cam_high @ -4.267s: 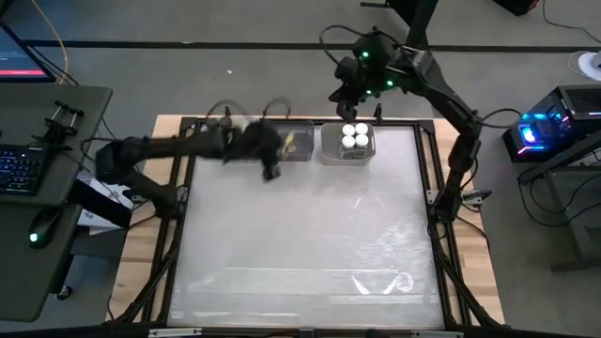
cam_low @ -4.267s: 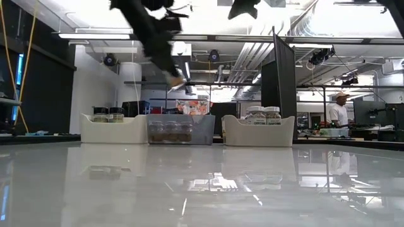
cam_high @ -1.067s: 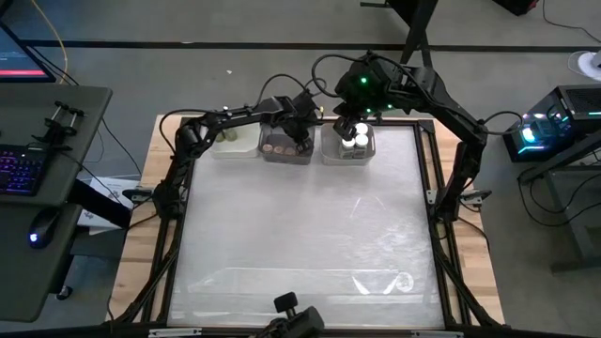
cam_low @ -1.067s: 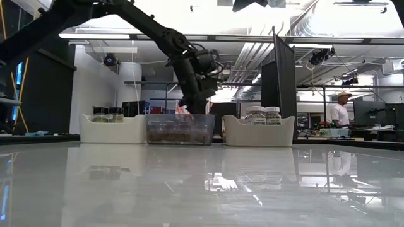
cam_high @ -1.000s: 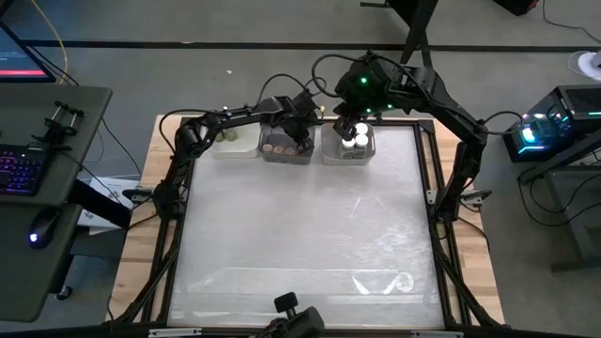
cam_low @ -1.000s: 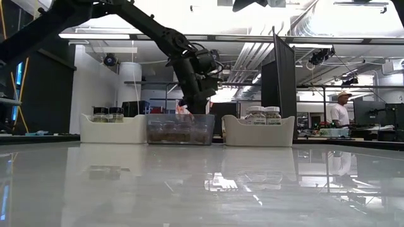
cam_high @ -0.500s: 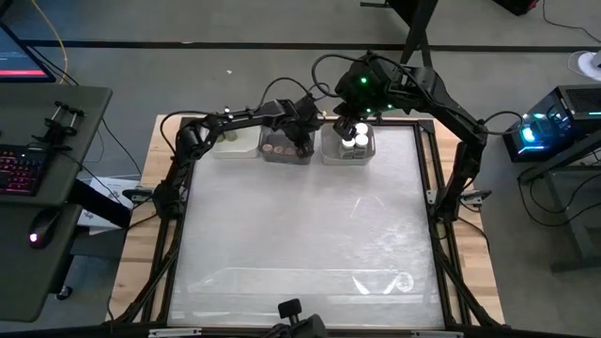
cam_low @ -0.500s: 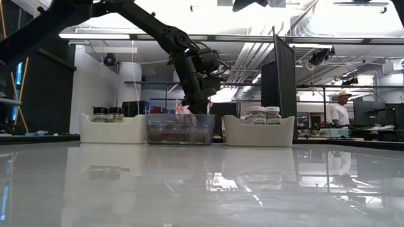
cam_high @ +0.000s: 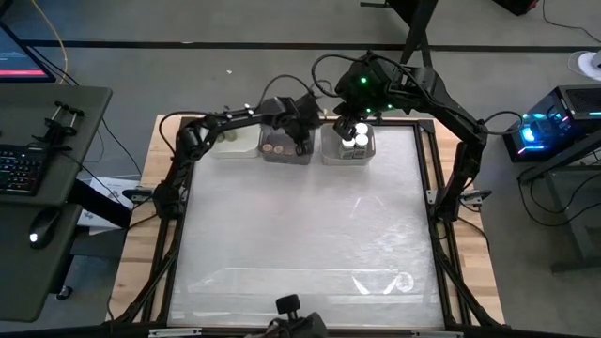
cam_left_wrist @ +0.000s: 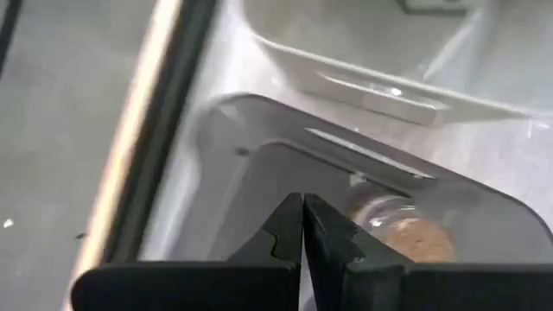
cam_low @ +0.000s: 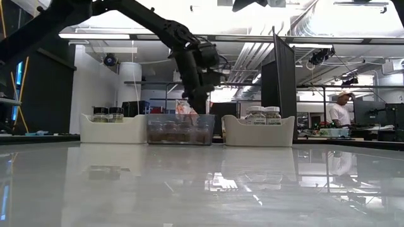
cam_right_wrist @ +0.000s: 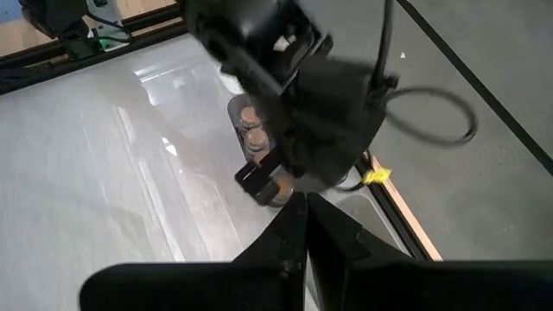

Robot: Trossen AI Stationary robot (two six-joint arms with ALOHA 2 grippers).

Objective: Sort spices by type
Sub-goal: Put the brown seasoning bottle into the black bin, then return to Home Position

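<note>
Three bins stand in a row at the table's far edge. The clear middle bin [cam_high: 285, 148] holds brown cork-capped jars [cam_high: 274, 147], one close up in the left wrist view [cam_left_wrist: 416, 238]. My left gripper [cam_high: 302, 141] hangs shut and empty just above this bin's right end [cam_low: 192, 108]. The right white bin [cam_high: 349, 145] holds white-capped jars [cam_low: 264, 112]. My right gripper [cam_high: 346, 124] hovers shut above its far side. The left white bin [cam_low: 113, 130] holds dark-capped jars [cam_low: 108, 112].
The glossy white table [cam_high: 300, 235] stretches bare from the bins toward the near edge. A dark frame rail [cam_high: 441, 188] runs along its sides. Both arms crowd over the far edge, close to each other. A person [cam_low: 341, 107] stands far off in the room behind.
My left gripper has come down and sideways to just above the clear bin's right end, and has closed. The jars and bins have kept their places.
</note>
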